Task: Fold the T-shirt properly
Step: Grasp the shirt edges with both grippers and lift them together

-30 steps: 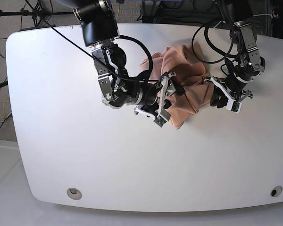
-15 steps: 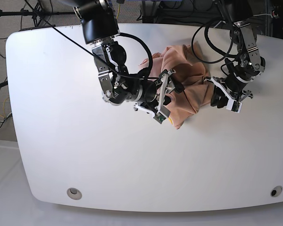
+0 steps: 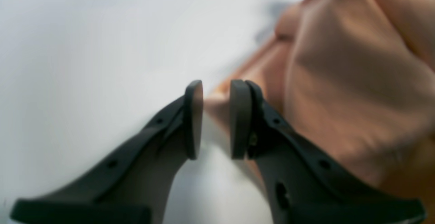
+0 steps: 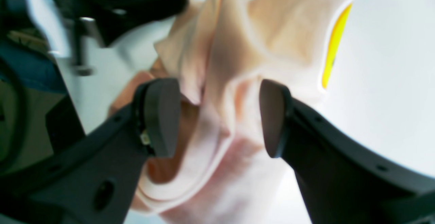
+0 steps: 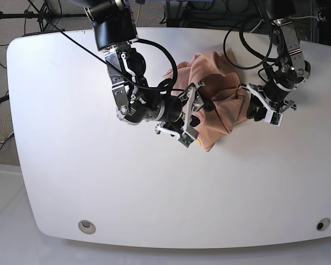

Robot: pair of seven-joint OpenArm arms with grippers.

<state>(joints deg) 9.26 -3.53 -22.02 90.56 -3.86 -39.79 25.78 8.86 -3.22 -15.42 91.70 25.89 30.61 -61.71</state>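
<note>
The right gripper (image 4: 217,115) is gaping around the crumpled T-shirt (image 5: 212,102); the left gripper (image 3: 215,118), barely parted, is holding nothing. Next: pinching an edge and spreading it flat.

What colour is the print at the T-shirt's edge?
Bright yellow print on the peach T-shirt; the right wrist view shows it best.

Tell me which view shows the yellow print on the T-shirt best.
The right wrist view: the yellow print is a bright strip along the T-shirt edge. The base view shows only a yellow sliver; the left wrist view shows none.
</note>
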